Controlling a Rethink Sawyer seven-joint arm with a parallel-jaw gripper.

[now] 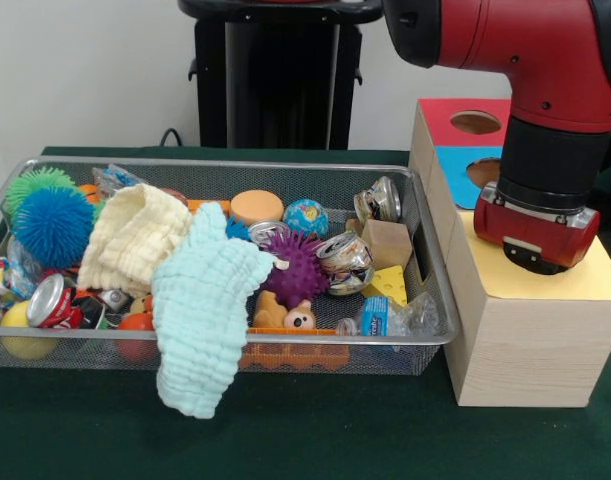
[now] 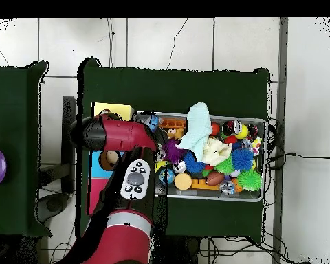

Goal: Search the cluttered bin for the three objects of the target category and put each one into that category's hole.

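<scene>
1. The wire bin [image 1: 425, 300] sits on the green table [image 1: 315, 440]. It is full of toys and junk.
2. A light blue cloth [image 1: 200, 310] hangs over the bin's front edge. A pale yellow cloth [image 1: 130, 240] lies just beside it, touching it.
3. Squashed cans are in the bin: one silver can [image 1: 345, 262] in the middle, one can [image 1: 380, 200] at the back corner, and a red can [image 1: 53, 300] at the other end.
4. A purple spiky ball [image 1: 297, 270] sits near the middle. A blue fuzzy ball [image 1: 50, 225] and a green fuzzy ball [image 1: 35, 182] are at the far end from the box.
5. A yellow cheese toy [image 1: 387, 285] and a small brown box [image 1: 388, 242] lie near the silver can.
6. The wooden box [image 1: 525, 350] stands just beside the bin. Its top has a red part with a hole [image 1: 475, 123], a blue part with a hole [image 1: 482, 172], and a yellow part.
7. The red arm [image 1: 545, 70] hangs over the wooden box. Its end [image 1: 537, 235] is down in the hole in the yellow part.
8. The hand is partly open, but I cannot tell if it holds anything.
</scene>
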